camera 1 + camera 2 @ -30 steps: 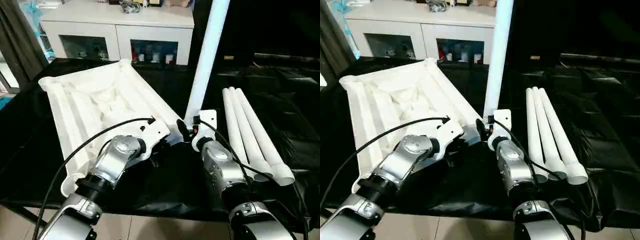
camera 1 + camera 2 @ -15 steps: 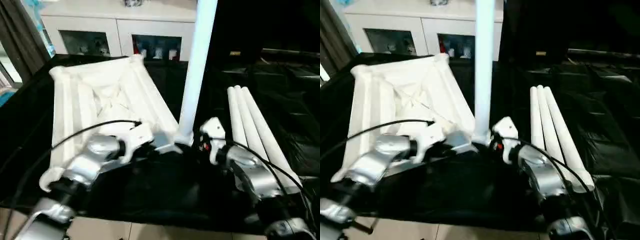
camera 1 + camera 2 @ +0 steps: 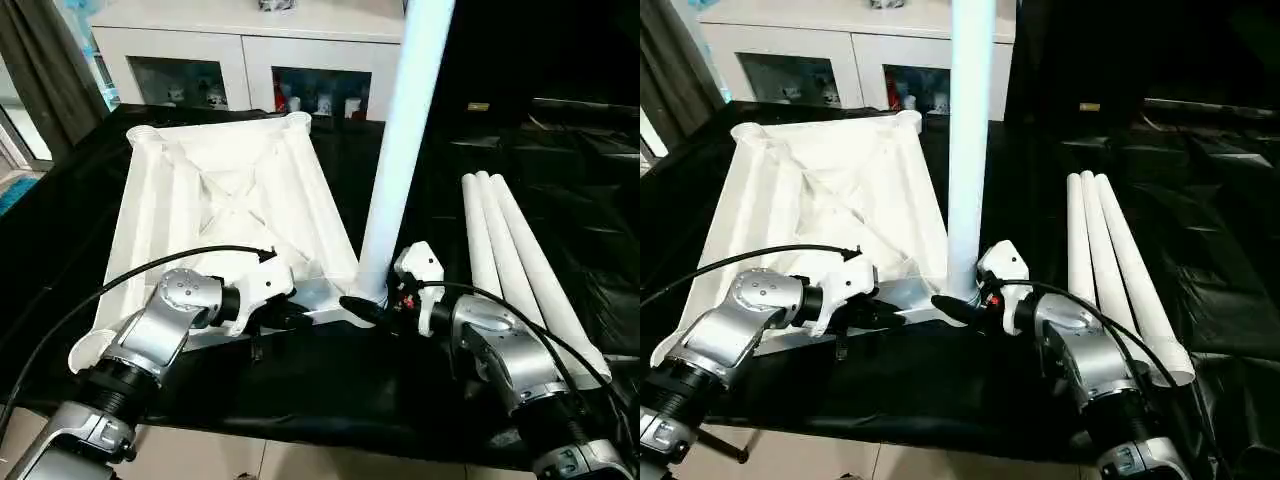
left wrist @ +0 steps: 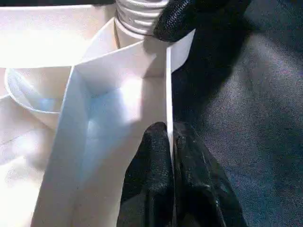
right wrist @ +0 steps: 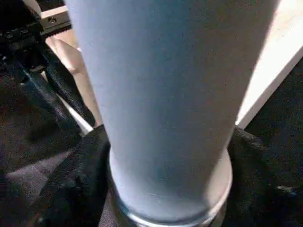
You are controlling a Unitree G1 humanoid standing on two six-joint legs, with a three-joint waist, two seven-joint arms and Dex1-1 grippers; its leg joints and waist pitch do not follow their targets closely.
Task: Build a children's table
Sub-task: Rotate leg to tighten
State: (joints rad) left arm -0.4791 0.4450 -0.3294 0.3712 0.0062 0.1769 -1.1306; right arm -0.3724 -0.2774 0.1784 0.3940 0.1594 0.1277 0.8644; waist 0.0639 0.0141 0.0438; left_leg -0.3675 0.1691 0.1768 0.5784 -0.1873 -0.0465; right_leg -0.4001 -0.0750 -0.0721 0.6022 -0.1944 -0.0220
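Trouble from here would most likely come at the near corner of the tabletop (image 3: pixel 225 200), which lies ribbed side up on the black-draped desk (image 3: pixel 60 240) with one leg (image 3: pixel 405 140) standing upright in its corner socket. The left claw (image 4: pixel 169 156) is pinched nearly shut on the thin rim wall of the tabletop beside that socket, steadying it. The right claw (image 3: pixel 372 310) is wrapped around the base of the upright leg, its fingers set wide on the tube just above the threaded collar. If the thread is only partly engaged, I judge that a crooked twist could cross it or tip the leg out. A slip of the narrow left-hand pinch would let the tabletop swing on the slick cloth. Three spare legs (image 3: pixel 520 270) lie side by side just right of the right arm, within reach of a stray elbow.
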